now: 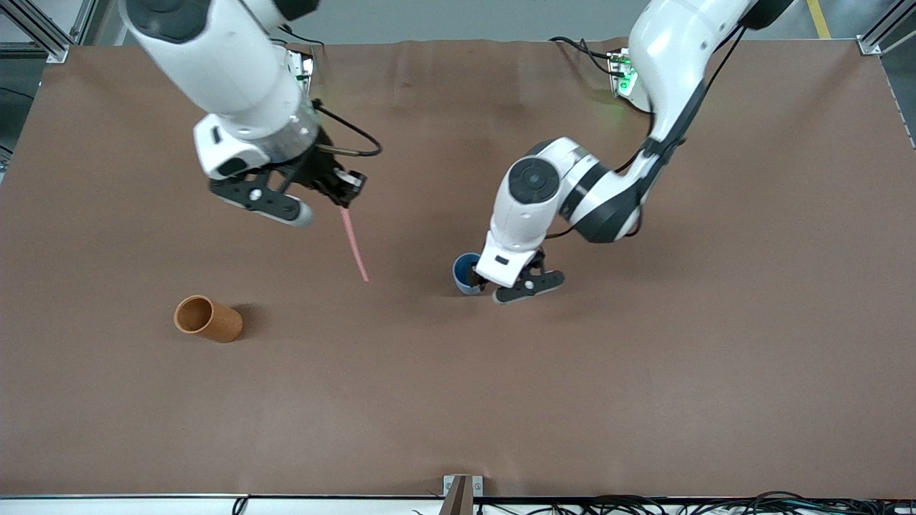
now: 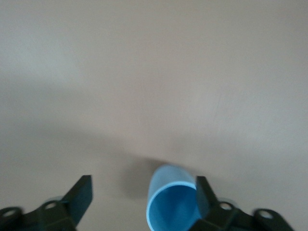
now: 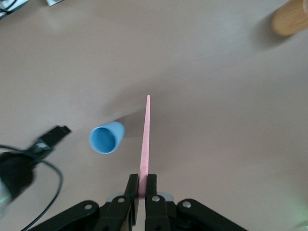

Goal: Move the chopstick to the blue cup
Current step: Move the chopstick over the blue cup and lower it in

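My right gripper [image 1: 347,199] is shut on the upper end of the pale pink chopstick [image 1: 354,244] and holds it up in the air, its free end slanting down over bare table. In the right wrist view the gripper [image 3: 142,190] clamps the chopstick [image 3: 144,139], and the blue cup [image 3: 107,137] stands beside the stick's line. The blue cup [image 1: 465,273] stands mid-table. My left gripper [image 1: 481,285] is well above the cup and open. In the left wrist view [image 2: 142,197] the cup [image 2: 172,204] stands below the jaws, partly hidden by one finger [image 2: 203,195].
An orange-brown cylindrical cup [image 1: 207,319] is on the table toward the right arm's end, nearer the front camera than the blue cup; it also shows in the right wrist view [image 3: 291,18]. Brown table cover [image 1: 644,372] all round.
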You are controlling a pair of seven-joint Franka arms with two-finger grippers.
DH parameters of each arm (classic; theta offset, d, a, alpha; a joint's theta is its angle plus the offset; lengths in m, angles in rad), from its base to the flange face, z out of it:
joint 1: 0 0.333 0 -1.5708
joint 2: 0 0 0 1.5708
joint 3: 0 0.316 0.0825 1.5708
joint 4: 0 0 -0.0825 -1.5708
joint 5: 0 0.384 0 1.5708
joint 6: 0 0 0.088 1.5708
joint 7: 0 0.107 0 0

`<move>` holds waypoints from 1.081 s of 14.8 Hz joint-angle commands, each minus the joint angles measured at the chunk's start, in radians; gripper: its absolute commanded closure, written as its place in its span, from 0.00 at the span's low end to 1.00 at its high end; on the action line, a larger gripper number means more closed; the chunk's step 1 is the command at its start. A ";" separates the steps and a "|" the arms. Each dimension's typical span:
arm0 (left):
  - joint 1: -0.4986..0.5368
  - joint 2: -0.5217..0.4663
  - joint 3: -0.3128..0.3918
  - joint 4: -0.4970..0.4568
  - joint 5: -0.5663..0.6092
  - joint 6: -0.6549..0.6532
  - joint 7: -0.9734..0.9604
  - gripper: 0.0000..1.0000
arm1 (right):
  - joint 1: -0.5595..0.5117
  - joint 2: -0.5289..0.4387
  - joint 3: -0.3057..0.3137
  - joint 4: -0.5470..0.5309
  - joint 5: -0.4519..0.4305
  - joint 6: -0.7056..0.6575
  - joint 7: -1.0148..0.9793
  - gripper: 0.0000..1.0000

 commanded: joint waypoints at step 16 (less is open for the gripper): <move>0.264 -0.497 0.234 -0.027 -0.244 -0.479 1.050 0.00 | 0.251 0.247 -0.018 0.032 -0.008 0.186 0.162 0.96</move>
